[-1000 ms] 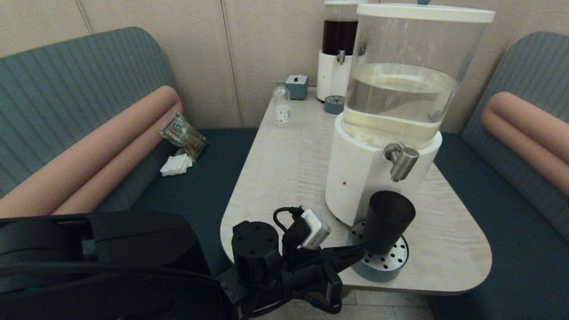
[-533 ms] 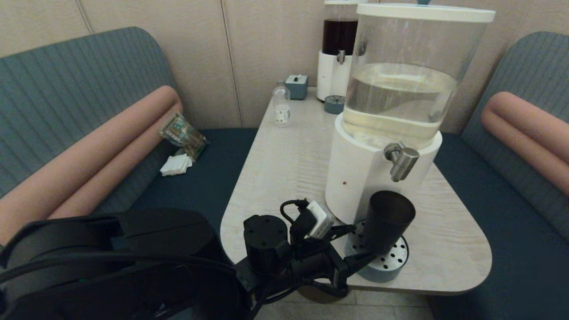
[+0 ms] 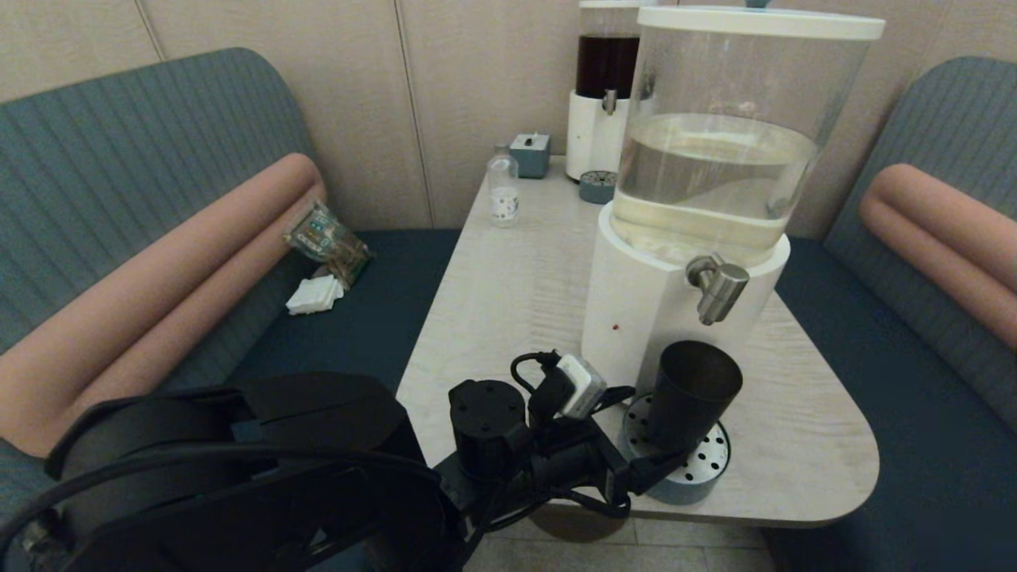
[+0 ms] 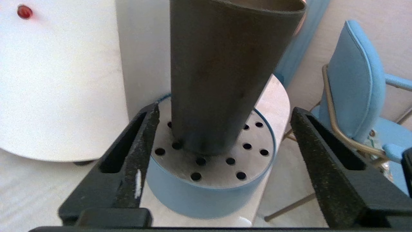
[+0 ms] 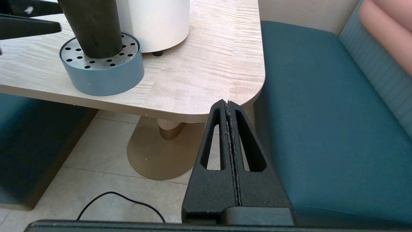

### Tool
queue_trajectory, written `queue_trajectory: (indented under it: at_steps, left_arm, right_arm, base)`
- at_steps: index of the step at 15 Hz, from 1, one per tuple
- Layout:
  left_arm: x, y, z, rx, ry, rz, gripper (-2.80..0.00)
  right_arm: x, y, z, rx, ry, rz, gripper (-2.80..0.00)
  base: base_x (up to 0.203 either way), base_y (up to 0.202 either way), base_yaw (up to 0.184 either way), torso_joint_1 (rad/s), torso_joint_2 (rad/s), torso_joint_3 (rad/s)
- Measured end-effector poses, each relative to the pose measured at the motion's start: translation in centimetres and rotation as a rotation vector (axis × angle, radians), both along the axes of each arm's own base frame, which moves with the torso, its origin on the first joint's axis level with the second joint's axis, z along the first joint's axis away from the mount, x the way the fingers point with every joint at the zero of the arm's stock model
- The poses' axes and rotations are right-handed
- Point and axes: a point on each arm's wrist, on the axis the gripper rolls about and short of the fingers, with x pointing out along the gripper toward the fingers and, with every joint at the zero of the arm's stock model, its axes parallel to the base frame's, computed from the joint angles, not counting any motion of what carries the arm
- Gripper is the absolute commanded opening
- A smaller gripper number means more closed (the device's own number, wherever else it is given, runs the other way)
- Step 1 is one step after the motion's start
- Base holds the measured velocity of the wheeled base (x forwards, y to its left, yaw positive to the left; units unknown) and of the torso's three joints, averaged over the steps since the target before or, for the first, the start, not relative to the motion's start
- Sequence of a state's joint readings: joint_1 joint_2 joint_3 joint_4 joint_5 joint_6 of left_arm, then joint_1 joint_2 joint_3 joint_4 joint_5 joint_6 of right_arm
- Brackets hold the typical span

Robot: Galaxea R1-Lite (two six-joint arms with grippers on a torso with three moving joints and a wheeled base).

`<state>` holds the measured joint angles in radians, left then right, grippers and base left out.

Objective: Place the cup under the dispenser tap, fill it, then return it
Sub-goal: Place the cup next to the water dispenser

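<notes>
Head view first, and we work across it from the left: on the dark blue bench seat point(image 3: 357, 318) we see a crinkled clear snack packet point(image 3: 327, 238) leaning on the pink bolster, with a folded white napkin point(image 3: 315, 295) just in front of it. On the pale wood-grain table point(image 3: 508, 278), near the wall, stand a small clear bottle with a white label point(image 3: 503, 191) and a little blue-grey box point(image 3: 530, 154). To the right of them is a smaller dispenser holding dark red-brown liquid point(image 3: 605, 87).

Nearer us, our left gripper point(image 3: 647, 433) reaches in low over the table's front edge. Its fingers point(image 4: 135, 151) are spread wide to either side of the dark, near-black tapered plastic tumbler point(image 3: 687, 396), and in the left wrist view we see a clear gap on both sides, so they grasp nothing. That cup stands upright on the round blue-walled drip tray with a perforated metal top point(image 3: 683, 485), touching it, just in front of the big dispenser with a white base and clear tank point(image 3: 699, 199). The short brushed-steel tap point(image 3: 717, 287) juts out directly above the cup's open mouth, apart from it.

Our right gripper point(image 5: 229, 106) appears only in the right wrist view, parked below and off the table's corner, over the bench, its two fingers pressed flat together on nothing.
</notes>
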<state>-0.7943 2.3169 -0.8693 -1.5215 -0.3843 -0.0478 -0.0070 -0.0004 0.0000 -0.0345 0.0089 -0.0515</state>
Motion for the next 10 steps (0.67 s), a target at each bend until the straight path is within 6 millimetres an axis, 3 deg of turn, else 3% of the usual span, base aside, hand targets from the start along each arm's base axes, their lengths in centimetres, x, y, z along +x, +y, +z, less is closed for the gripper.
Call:
queue_trajectory:
  at_steps: [10]
  left_arm:
    - [2.7, -1.8, -0.6, -0.052, -0.053, 0.032, 0.00]
  right_arm:
    - [0.0, 0.0, 0.0, 0.000, 0.000, 0.000, -2.80]
  base:
    - [0.000, 0.000, 0.000, 0.000, 0.00, 0.000]
